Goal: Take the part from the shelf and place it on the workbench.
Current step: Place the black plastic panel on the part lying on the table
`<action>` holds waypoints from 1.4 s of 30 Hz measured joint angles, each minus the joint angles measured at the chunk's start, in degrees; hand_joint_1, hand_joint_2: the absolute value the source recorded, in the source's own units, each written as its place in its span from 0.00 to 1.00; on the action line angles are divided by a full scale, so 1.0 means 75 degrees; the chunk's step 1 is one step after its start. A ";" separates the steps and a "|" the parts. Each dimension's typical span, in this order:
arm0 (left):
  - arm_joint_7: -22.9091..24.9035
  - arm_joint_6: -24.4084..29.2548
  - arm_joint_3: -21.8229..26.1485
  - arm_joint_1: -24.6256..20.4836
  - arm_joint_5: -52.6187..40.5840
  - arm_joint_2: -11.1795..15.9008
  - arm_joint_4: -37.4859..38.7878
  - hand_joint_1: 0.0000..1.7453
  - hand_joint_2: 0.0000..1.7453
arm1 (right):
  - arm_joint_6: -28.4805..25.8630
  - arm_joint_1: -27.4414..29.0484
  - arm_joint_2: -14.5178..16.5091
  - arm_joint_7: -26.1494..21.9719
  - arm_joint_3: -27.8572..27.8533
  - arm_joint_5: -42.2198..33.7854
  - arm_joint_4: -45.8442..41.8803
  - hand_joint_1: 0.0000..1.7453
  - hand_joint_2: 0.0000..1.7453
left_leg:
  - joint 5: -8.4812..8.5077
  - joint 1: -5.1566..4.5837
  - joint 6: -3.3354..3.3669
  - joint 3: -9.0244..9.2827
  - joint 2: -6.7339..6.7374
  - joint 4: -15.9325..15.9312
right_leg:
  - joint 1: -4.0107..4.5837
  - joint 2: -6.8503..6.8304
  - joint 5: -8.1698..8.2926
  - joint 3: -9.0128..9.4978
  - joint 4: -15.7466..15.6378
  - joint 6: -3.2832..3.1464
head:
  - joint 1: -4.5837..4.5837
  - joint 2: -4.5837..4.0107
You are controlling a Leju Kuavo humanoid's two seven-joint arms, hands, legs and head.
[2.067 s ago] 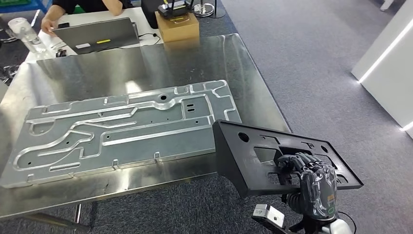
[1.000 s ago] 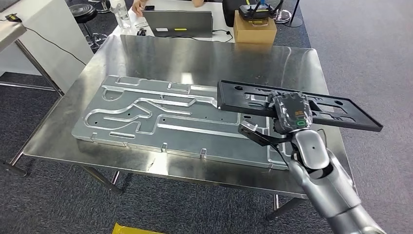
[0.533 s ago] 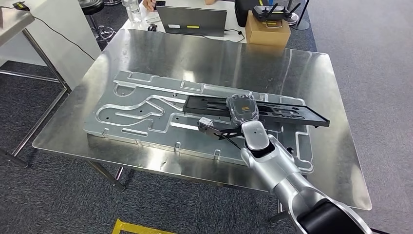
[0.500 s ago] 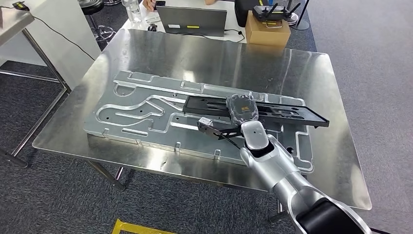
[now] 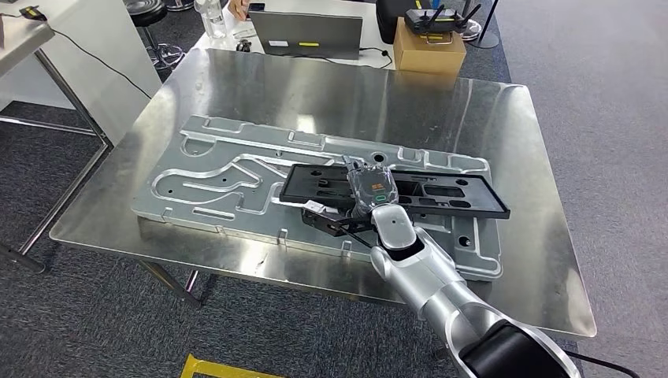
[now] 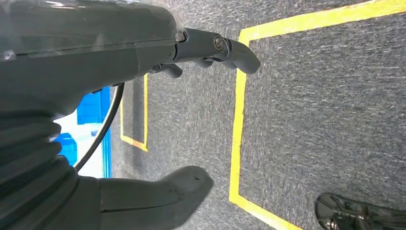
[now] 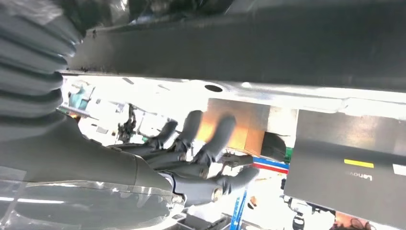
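Note:
The black part (image 5: 449, 198), a long flat frame with cut-outs, lies low and nearly level over the big aluminium plate (image 5: 213, 169) on the steel workbench (image 5: 331, 87). My right hand (image 5: 369, 187) is letting go of it near its middle, palm down, fingers open and out from under the part. In the right wrist view the part's dark underside (image 7: 287, 43) spans the frame, with my fingers (image 7: 210, 139) extended clear of it. Whether the part touches the plate I cannot tell. My left hand (image 6: 119, 72) hangs over the carpet, thumb (image 6: 158, 196) and fingers (image 6: 225, 48) apart, holding nothing.
A laptop (image 5: 319, 33) and a cardboard box (image 5: 429, 47) sit on a white table beyond the workbench's far edge, where a person's hand (image 5: 236, 6) rests. Bare steel lies to the right of the plate. Yellow tape lines (image 6: 237, 124) mark the carpet.
The camera swung from the bench's right corner to face it squarely. In the last half second my right hand has carried the part left and lower over the plate.

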 joint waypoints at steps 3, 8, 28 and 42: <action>0.0021 0.0006 0.0000 0.0006 -0.0013 0.0000 0.0000 0.00 0.00 | -0.0021 -0.0002 0.0015 -0.0031 0.0000 -0.0039 0.0001 0.00 0.00 | 0.0000 0.0002 -0.0001 0.0004 0.0003 0.0000 | 0.0004 0.0001 -0.0004 -0.0002 0.0010 0.0005 | 0.0000 0.0000; 0.0026 0.0008 0.0000 0.0011 -0.0028 0.0000 0.0000 0.00 0.00 | -0.0025 -0.0002 0.0018 -0.0038 0.0000 -0.0046 0.0001 0.00 0.00 | 0.0001 0.0005 -0.0001 0.0006 0.0003 0.0000 | 0.0006 0.0001 -0.0007 -0.0005 0.0021 0.0007 | 0.0000 0.0000; -0.0004 0.0056 0.0020 0.0085 0.0160 -0.0051 0.0000 0.00 0.00 | 0.0824 0.0889 -0.0046 -0.0890 0.0889 -0.2262 -0.5225 0.00 0.00 | -0.0002 0.0009 -0.0005 0.0007 0.0017 -0.0001 | 0.0006 0.0010 -0.0020 -0.0016 0.0026 0.0002 | 0.0000 0.0000; -0.0007 0.0063 0.0021 0.0089 0.0170 -0.0058 0.0000 0.00 0.00 | 0.0771 0.0992 -0.0312 -0.0807 0.1327 -0.2409 -0.6048 0.00 0.00 | -0.0002 -0.0003 -0.0004 0.0013 0.0016 0.0004 | -0.0004 0.0009 -0.0012 -0.0004 0.0020 0.0013 | 0.0000 0.0000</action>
